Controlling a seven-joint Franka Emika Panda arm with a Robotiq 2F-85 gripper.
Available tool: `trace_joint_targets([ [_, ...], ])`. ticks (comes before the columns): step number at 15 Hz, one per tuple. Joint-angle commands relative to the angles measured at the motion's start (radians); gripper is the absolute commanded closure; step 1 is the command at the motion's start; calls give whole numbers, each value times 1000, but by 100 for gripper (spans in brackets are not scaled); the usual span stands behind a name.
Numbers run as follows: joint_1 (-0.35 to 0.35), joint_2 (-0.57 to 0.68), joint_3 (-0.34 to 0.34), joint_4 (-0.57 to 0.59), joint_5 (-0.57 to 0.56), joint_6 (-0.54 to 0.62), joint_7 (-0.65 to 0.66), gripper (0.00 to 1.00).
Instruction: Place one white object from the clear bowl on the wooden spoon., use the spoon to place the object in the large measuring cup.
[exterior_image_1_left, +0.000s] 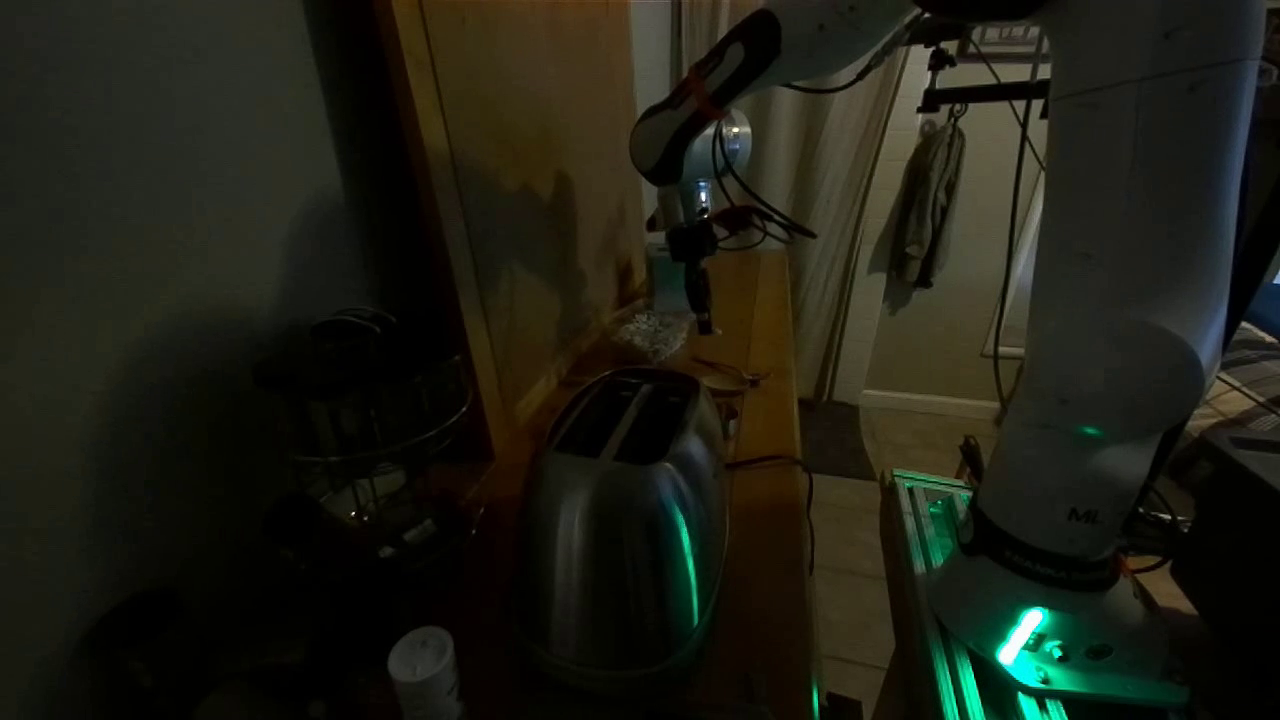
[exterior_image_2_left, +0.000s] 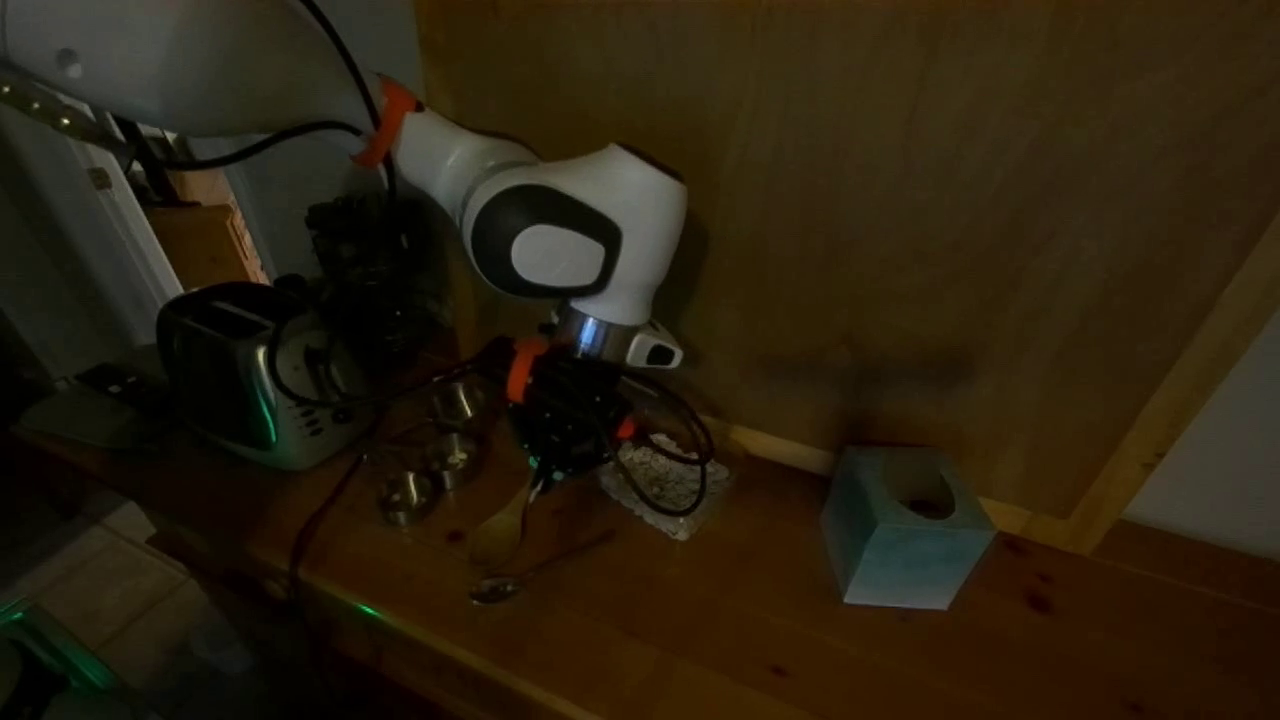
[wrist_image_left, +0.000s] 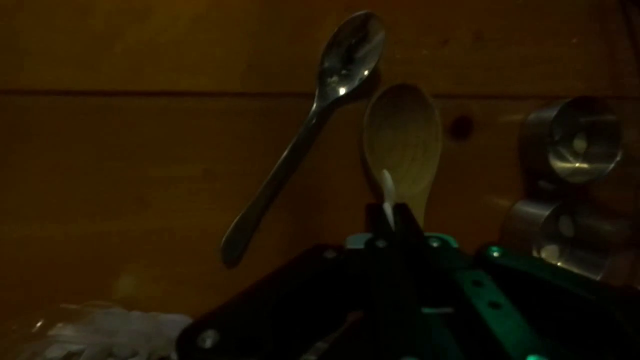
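Note:
The black gripper (wrist_image_left: 393, 212) is shut on one slim white object (wrist_image_left: 388, 187), whose tip sticks out past the fingers. Below it lies the wooden spoon (wrist_image_left: 402, 132), its bowl showing in the wrist view and its handle hidden behind the gripper. Whether the white piece touches the spoon, I cannot tell. In an exterior view the clear bowl (exterior_image_2_left: 655, 520), full of white pieces (wrist_image_left: 120, 337), sits near the wooden panel, partly behind the gripper's cables. Metal measuring cups (exterior_image_2_left: 455, 455) stand on the toaster side of the spoon; which is the large one is unclear. Pale spots show inside two cups (wrist_image_left: 585, 140).
A metal spoon (wrist_image_left: 295, 145) lies beside the wooden one. The toaster (exterior_image_1_left: 625, 530) stands further along the counter, its cord (exterior_image_1_left: 785, 460) hanging over the edge. A tissue box (exterior_image_2_left: 905, 540) is near the panel (exterior_image_2_left: 900, 250). The scene is dim.

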Motion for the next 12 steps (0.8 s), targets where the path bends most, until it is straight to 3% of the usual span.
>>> trace_joint_targets([
  [1, 7, -28, -9, -59, 7, 17, -51, 98],
  [2, 12, 1, -11, -17, 3, -10, -17, 94],
  [10, 12, 0, -12, -32, 3, 1, -38, 94],
  [12, 16, 0, -4, -57, 20, 21, -40, 98],
])
